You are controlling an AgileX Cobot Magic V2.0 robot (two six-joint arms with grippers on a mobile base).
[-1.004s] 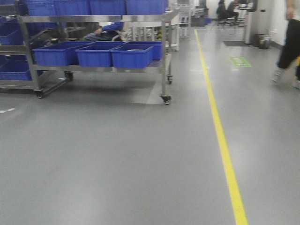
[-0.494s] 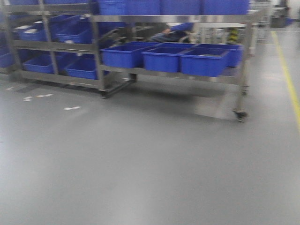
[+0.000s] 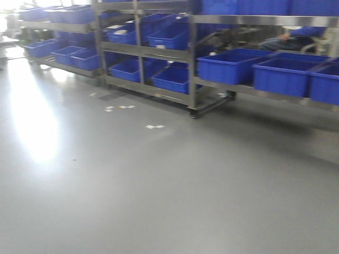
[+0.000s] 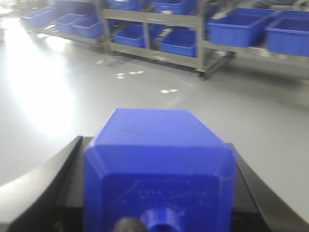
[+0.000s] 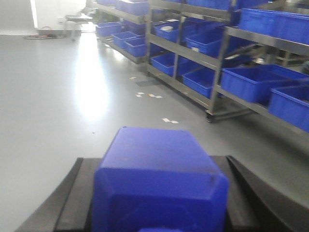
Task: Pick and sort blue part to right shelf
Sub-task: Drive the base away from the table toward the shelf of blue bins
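In the left wrist view a blue part point(image 4: 157, 159) fills the foreground with its round nub towards the camera. My left gripper point(image 4: 157, 145) is shut on it, black fingers point(image 4: 46, 186) on both sides. In the right wrist view a second blue part point(image 5: 159, 174) sits in my right gripper point(image 5: 157, 162), which is shut on it between dark fingers point(image 5: 70, 195). A steel shelf point(image 3: 265, 20) with large blue bins point(image 3: 230, 64) stands at the right of the front view, some way across the floor. Neither gripper shows in the front view.
More steel racks point(image 3: 140, 50) with blue bins run along the back to the far left point(image 3: 58, 25). The nearer rack stands on a caster point(image 3: 194, 114). White marks point(image 3: 154, 126) dot the grey floor. Someone in blue point(image 3: 288, 39) sits behind the right rack. Bright glare point(image 3: 32, 116) lies on the left floor.
The front view has swung left: the racks have slid to the right, the yellow floor line and walking person have left the frame, and further racks have come in at the left.
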